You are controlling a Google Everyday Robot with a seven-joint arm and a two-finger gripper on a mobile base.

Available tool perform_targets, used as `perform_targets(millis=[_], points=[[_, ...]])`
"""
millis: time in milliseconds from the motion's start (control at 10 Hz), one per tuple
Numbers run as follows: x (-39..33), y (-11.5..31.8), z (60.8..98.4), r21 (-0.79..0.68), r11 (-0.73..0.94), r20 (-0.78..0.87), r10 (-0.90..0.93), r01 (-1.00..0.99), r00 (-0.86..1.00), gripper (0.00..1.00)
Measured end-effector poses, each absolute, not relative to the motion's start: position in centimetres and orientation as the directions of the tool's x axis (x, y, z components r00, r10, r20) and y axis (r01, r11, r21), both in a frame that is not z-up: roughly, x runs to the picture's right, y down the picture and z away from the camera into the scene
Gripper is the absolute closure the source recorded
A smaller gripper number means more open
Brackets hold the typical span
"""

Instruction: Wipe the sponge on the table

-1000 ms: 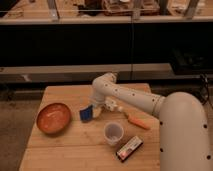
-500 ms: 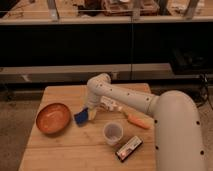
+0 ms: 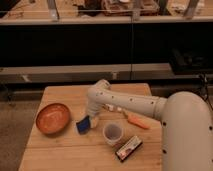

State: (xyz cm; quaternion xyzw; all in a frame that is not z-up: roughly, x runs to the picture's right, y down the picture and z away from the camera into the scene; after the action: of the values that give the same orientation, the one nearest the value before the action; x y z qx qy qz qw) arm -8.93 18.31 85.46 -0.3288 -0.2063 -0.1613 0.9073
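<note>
where the gripper [image 3: 90, 117] meets the sponge [image 3: 83, 125], bowl [image 3: 52, 119] and cup [image 3: 113, 139] flank it.

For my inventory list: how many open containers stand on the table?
2: the orange bowl, left on the table; the cup, near the front. The gripper is at the sponge, between them.

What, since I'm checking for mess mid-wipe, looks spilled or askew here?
Nothing looks spilled or damaged. The cup stands upright and the bowl sits level on the table. Only the sponge is tilted, at the gripper beside the bowl, which fits wiping.
</note>
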Motion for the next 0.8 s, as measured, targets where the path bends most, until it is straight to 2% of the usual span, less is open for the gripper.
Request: perform_targets(millis=[400, 800], points=[[-4.6, 19.3, 85.6, -0.555, 0.763, 0.440, -0.070, 0.332, 0.895, 1.00], [-1.9, 18.0, 85.6, -0.560, 0.785, 0.398, -0.026, 0.265, 0.917, 1.00]])
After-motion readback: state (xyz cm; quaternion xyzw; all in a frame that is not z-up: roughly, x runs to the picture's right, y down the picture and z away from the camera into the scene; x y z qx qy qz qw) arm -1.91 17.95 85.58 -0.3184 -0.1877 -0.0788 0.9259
